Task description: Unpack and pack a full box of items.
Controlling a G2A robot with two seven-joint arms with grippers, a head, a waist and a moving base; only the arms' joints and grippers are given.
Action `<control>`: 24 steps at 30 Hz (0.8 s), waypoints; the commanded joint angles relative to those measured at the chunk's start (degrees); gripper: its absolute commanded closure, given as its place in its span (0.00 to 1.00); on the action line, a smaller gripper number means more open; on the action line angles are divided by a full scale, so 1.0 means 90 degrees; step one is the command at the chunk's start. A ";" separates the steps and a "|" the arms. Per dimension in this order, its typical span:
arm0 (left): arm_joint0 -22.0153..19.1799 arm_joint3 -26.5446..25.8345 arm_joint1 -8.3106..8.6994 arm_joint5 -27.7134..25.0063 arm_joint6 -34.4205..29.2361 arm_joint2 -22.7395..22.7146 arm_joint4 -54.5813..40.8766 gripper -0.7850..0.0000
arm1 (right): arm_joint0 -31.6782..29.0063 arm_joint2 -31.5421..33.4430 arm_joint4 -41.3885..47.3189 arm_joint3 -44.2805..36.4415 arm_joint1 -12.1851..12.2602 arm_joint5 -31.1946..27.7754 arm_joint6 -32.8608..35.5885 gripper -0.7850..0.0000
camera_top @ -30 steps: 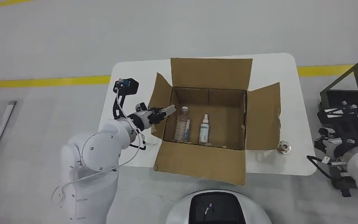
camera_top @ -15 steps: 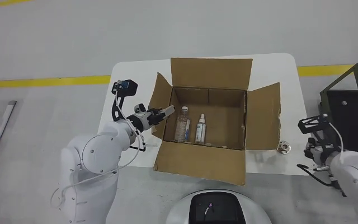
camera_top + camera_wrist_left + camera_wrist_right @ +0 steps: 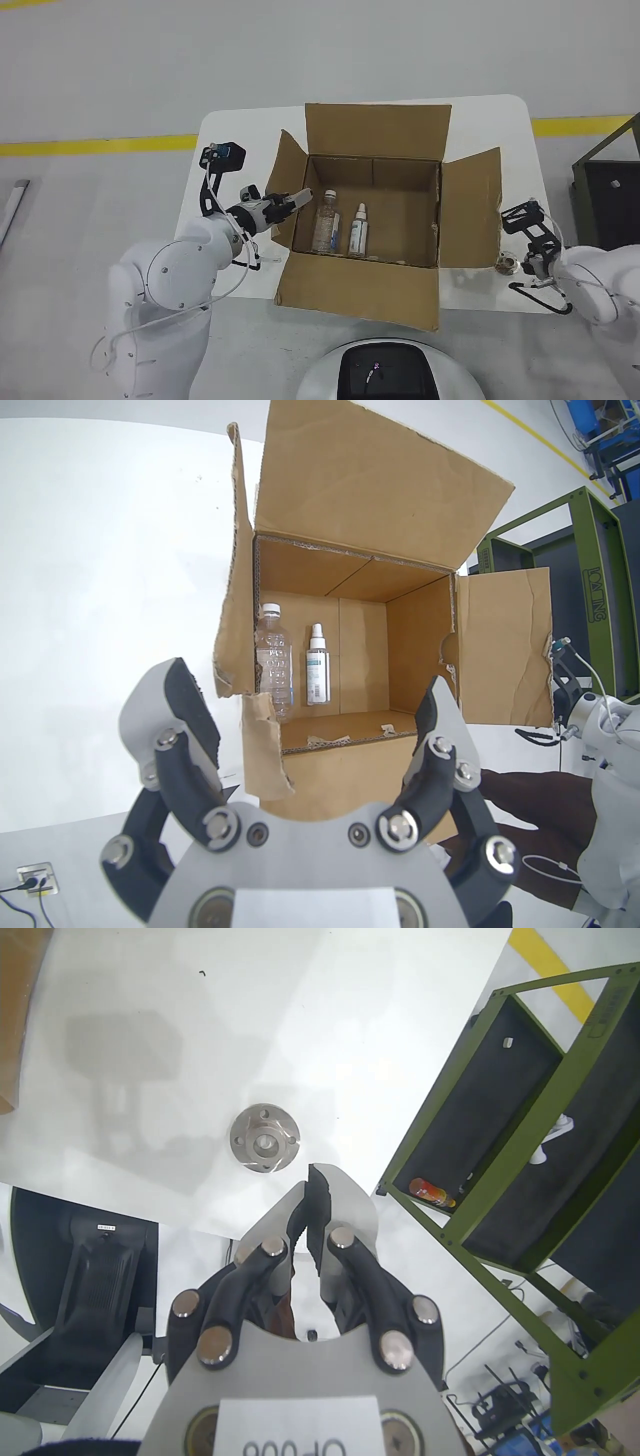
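Observation:
An open cardboard box (image 3: 372, 290) stands on the white table (image 3: 240, 140) with all flaps folded out. Inside it, a clear water bottle (image 3: 326, 222) (image 3: 273, 655) and a white spray bottle (image 3: 358, 230) (image 3: 317, 667) lie side by side against the left wall. My left gripper (image 3: 300, 196) (image 3: 307, 695) is open and empty, hovering by the torn left flap (image 3: 235, 610). My right gripper (image 3: 528, 264) (image 3: 315, 1178) is shut on nothing. It hangs over the table's right front edge, just beside a round metal flange (image 3: 509, 265) (image 3: 265, 1139).
A green metal rack (image 3: 610, 150) (image 3: 550, 1078) stands off the table's right side, with an orange bottle (image 3: 432, 1193) on its lower shelf. The right flap (image 3: 470, 205) lies between the box and the flange. Bare tabletop lies left of the box.
My right arm has swung in from the right edge to the flange. The spray bottle lies slightly nearer the water bottle than a second ago. My left arm has barely moved.

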 commanded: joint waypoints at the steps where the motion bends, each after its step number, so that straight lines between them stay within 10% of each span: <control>1: 0.0000 0.0000 0.0000 0.0000 0.0000 0.0000 0.0000 0.00 | 0.0054 -0.0069 0.0043 0.0090 -0.0006 -0.0007 -0.0013 0.78; 24: 0.0000 0.0000 0.0000 0.0000 0.0000 0.0000 0.0000 0.00 | 0.0191 -0.0268 0.0458 0.0904 -0.0015 -0.0102 -0.0538 0.58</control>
